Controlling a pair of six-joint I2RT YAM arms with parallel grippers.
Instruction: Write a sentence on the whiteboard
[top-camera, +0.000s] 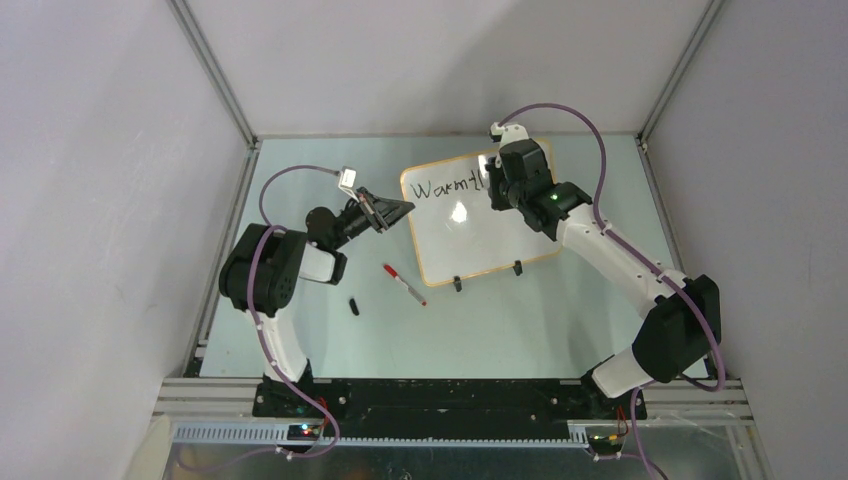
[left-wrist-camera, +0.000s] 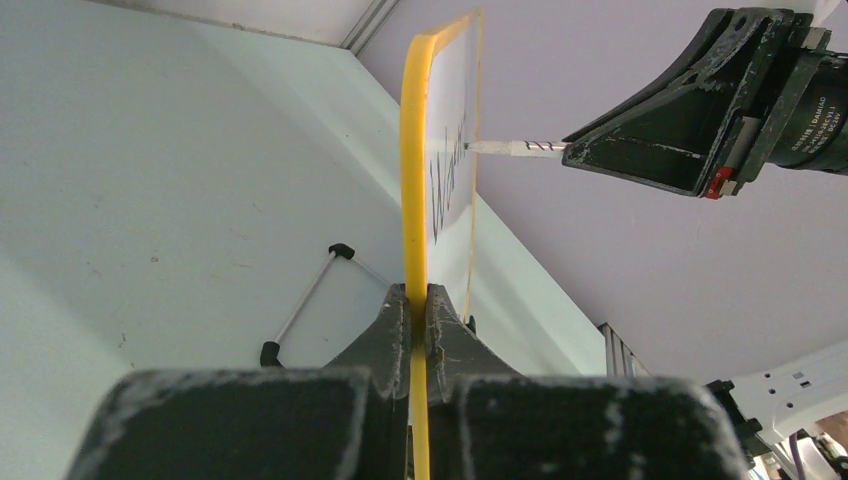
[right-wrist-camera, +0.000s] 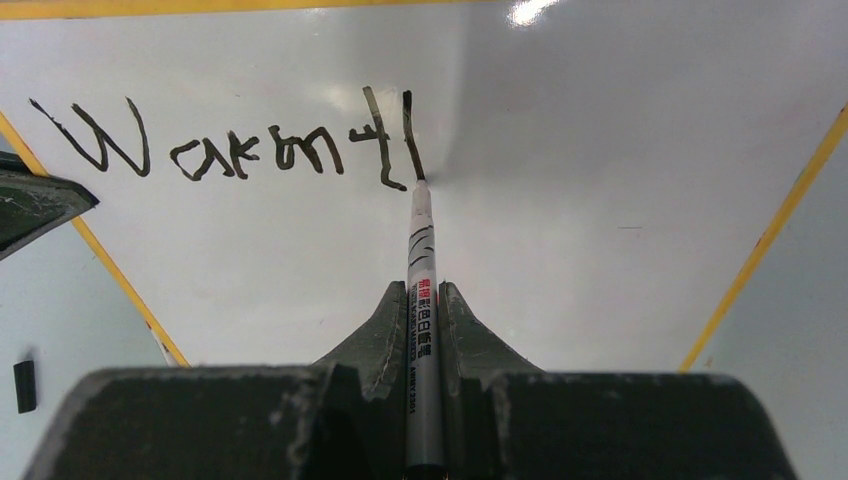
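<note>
The whiteboard (top-camera: 480, 235) stands tilted on two black clip feet at mid table. Black marker letters "Warmt" and one more upright stroke (right-wrist-camera: 230, 150) run along its top; they also show in the top view (top-camera: 445, 189). My left gripper (top-camera: 396, 211) is shut on the board's orange-yellow left edge (left-wrist-camera: 413, 180). My right gripper (right-wrist-camera: 424, 300) is shut on a grey-white marker (right-wrist-camera: 421, 260) whose tip touches the board at the foot of the last stroke. In the left wrist view the marker (left-wrist-camera: 515, 148) meets the board face from the right gripper (left-wrist-camera: 690, 120).
A red-capped marker (top-camera: 404, 284) lies on the table in front of the board's left corner. A small black cap (top-camera: 354, 305) lies to its left. Grey walls and metal frame posts close in the table on three sides.
</note>
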